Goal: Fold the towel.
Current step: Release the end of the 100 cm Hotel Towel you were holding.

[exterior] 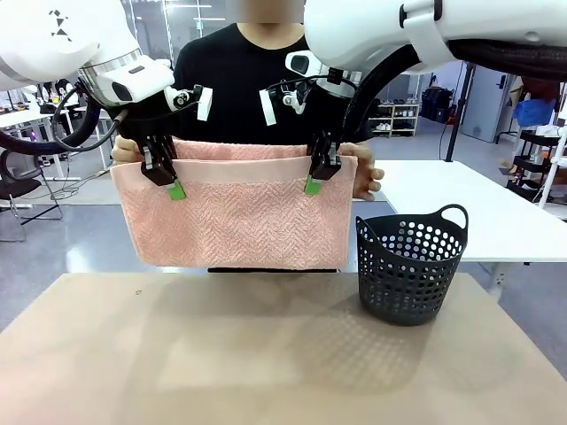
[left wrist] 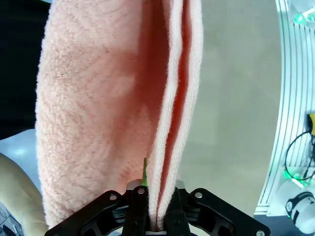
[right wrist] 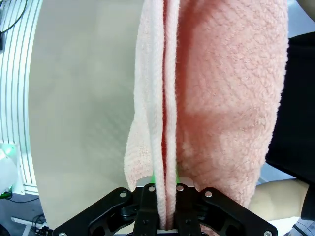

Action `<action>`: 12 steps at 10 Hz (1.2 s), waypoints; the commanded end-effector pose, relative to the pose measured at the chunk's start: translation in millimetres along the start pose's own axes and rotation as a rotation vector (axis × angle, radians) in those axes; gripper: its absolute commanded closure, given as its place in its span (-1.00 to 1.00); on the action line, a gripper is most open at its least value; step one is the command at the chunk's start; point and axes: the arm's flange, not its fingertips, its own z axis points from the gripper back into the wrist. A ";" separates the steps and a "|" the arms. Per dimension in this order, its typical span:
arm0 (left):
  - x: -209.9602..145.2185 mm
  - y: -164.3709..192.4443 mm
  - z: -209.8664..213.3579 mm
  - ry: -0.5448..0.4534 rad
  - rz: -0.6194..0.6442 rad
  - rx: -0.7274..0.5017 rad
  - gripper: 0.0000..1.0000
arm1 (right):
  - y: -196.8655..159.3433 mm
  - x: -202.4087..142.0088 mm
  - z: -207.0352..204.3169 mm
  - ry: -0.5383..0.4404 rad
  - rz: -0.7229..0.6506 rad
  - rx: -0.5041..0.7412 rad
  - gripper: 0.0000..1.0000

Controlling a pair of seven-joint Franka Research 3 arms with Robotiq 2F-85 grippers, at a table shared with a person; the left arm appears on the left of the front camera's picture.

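Over the table [exterior: 266,354], the left gripper [exterior: 173,184] and right gripper [exterior: 315,177] are clamping the top edge of the towel [exterior: 239,217], which is hanging doubled in midair, a person's hands [exterior: 365,175] seemingly holding its corners.

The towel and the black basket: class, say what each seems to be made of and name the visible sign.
The towel looks like soft terry cloth, probably cotton, matte salmon-pink; sign: fuzzy looped pile, herringbone texture, a smoother band near the top, limp drape. The basket is likely moulded plastic, dark and fairly matte; sign: even rows of round holes, rigid loop handles.
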 end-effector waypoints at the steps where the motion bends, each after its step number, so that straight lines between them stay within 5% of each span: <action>1: -1.0 0.8 1.8 0.004 -0.004 0.007 1.00 | -0.5 -1.8 1.2 0.006 0.001 -0.005 0.97; 12: -1.0 0.8 1.8 0.004 -0.004 0.007 1.00 | -0.5 -1.8 1.2 0.006 0.001 -0.005 0.97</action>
